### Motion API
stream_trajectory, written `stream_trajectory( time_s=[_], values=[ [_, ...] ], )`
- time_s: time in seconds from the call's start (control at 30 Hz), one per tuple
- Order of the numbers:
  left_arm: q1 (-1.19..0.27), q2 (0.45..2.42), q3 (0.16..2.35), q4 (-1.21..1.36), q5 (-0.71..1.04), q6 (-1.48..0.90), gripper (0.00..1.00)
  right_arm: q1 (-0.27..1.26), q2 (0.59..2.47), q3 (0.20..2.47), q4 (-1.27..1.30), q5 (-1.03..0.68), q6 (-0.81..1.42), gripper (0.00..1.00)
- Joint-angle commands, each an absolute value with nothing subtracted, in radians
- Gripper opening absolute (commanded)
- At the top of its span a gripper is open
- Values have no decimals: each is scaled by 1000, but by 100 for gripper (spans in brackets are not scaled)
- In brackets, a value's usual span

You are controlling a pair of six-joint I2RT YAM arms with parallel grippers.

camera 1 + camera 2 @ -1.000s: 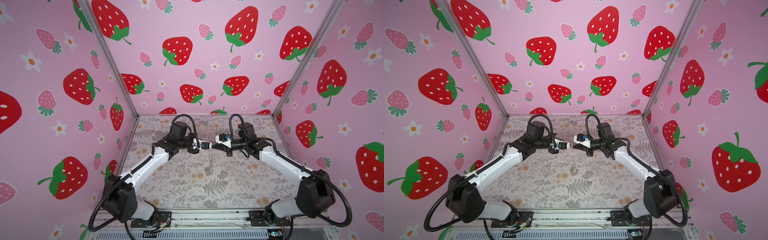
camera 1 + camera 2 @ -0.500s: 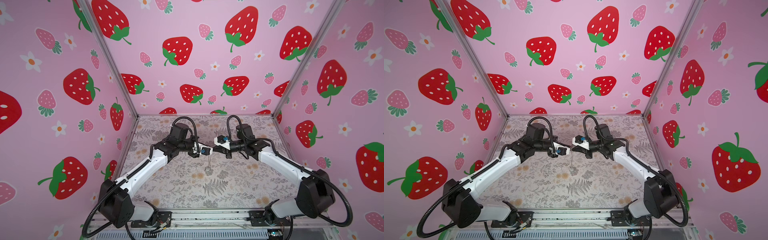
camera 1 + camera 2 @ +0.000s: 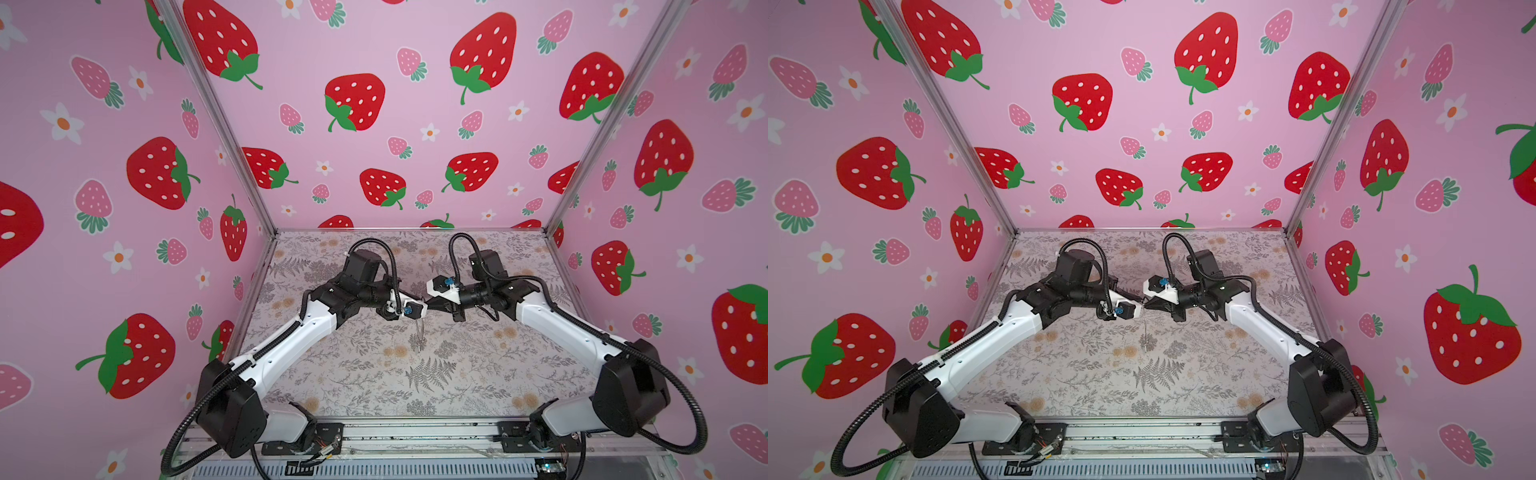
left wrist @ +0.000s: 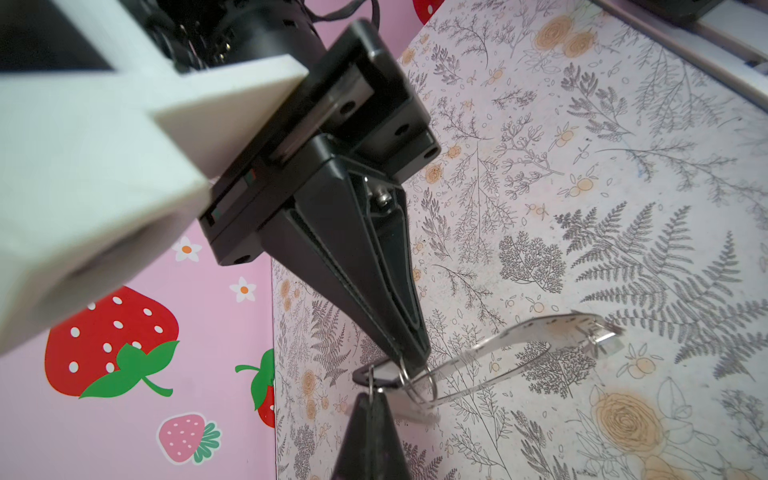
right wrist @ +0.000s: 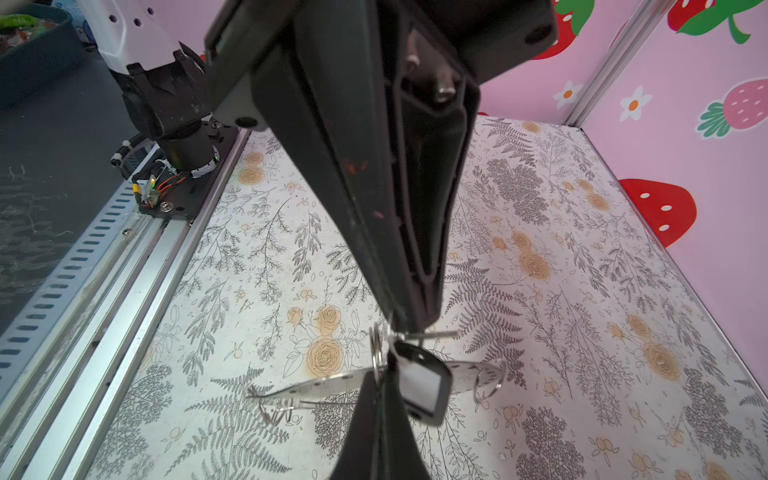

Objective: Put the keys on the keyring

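Basically, left gripper clenched the ring by its loop, right gripper clenched the key; threading likely needed slow twisting with both pinches firm.

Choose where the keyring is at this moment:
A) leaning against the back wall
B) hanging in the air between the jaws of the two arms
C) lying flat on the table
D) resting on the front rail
B: the keyring hangs clear above the table, with its wire loop and the key pinched at the closed jaws.
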State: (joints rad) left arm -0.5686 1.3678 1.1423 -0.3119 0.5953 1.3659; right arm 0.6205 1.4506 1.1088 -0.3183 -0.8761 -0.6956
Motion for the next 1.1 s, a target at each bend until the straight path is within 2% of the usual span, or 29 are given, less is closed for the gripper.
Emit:
stream_trajectory(
  time_s=[0.0,1.07],
  values=[
    [-578,1371,1144,-336,593,1401,0,636,1463,1166,-440,-886,-797,0],
    [-576,1347,1095,-312,524,1390,0,640,1398,1161,-588,-797,-873,0]
  ],
)
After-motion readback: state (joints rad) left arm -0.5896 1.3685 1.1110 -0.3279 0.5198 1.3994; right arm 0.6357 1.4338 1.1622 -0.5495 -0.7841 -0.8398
